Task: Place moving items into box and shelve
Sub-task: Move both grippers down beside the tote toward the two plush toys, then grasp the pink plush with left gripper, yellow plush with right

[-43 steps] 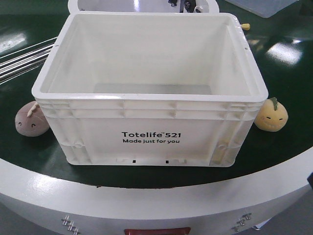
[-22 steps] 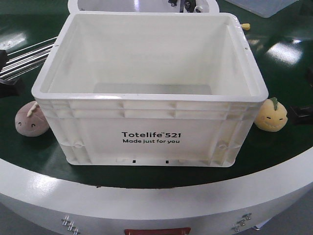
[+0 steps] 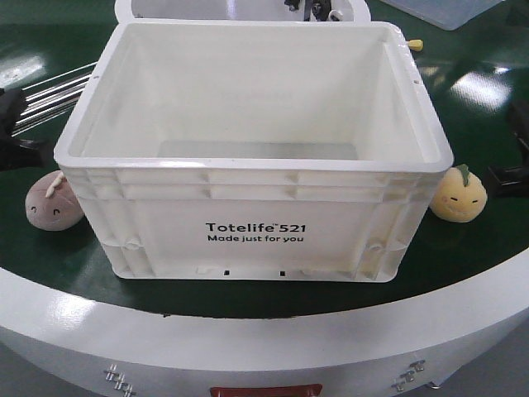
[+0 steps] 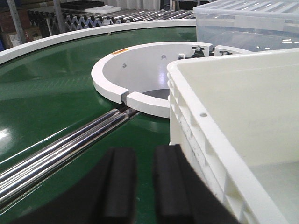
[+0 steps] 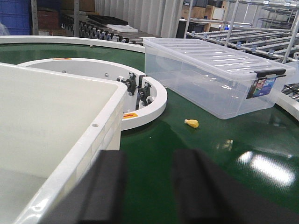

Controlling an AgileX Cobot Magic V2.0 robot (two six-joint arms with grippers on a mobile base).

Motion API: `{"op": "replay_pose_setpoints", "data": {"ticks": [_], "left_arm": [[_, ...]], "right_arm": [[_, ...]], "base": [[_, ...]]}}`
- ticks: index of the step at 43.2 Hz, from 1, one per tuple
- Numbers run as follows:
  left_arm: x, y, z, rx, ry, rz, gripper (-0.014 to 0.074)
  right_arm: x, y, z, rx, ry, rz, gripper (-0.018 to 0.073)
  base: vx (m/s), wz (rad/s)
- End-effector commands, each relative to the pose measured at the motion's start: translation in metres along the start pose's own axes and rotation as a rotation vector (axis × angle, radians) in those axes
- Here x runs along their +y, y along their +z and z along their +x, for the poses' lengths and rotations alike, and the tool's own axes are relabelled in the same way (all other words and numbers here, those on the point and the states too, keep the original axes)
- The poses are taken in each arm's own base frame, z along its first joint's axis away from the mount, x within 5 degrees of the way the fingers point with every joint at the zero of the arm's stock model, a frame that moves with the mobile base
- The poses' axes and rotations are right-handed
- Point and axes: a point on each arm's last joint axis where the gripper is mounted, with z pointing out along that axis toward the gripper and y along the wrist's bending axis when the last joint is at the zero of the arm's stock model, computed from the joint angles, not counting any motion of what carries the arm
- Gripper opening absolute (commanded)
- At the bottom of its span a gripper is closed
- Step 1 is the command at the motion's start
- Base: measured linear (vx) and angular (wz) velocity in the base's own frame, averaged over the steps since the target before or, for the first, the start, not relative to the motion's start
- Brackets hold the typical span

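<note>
Held left jaws narrowly parted, right jaws spread, both empty. Saw round pinkish-brown plush toy (image 3: 52,207) at white plastic crate's (image 3: 248,203) eight o'clock, yellow-orange leaf-topped plush (image 3: 457,196) at four.

A glossy dark green belt surface (image 3: 446,256) curves inside a white outer rim (image 3: 273,343). At its middle is a white ring-shaped hub (image 4: 145,70), and a bundle of polished metal rods (image 4: 70,144) runs toward it. Overhead light glares off the green in pale patches (image 3: 479,87). A clear lidded storage bin (image 5: 210,74) sits on the belt, and near it lies a small yellow object (image 5: 192,123), too small to identify. Beyond stand metal racks (image 5: 252,23) — possibly roller shelving.
</note>
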Motion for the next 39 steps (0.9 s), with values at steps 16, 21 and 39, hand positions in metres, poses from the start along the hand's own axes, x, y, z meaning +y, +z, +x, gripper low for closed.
{"op": "replay_pose_setpoints", "data": {"ticks": [16,21,39], "left_arm": [[0.003,-0.002,-0.020,-0.103,-0.067,-0.020,0.0614],[0.003,-0.002,-0.019,-0.095,-0.072,-0.021,0.0607],[0.016,-0.003,-0.016,-0.078,-0.245,-0.102,0.0593]], "right_arm": [[-0.007,0.001,-0.019,-0.112,0.120,0.046,0.0694],[-0.013,0.004,-0.015,-0.094,0.165,0.090,0.0682],[-0.037,0.027,0.006,0.181,0.202,0.177,0.0661]], "base": [[0.00,0.00],[0.00,0.00],[0.00,0.00]]}}
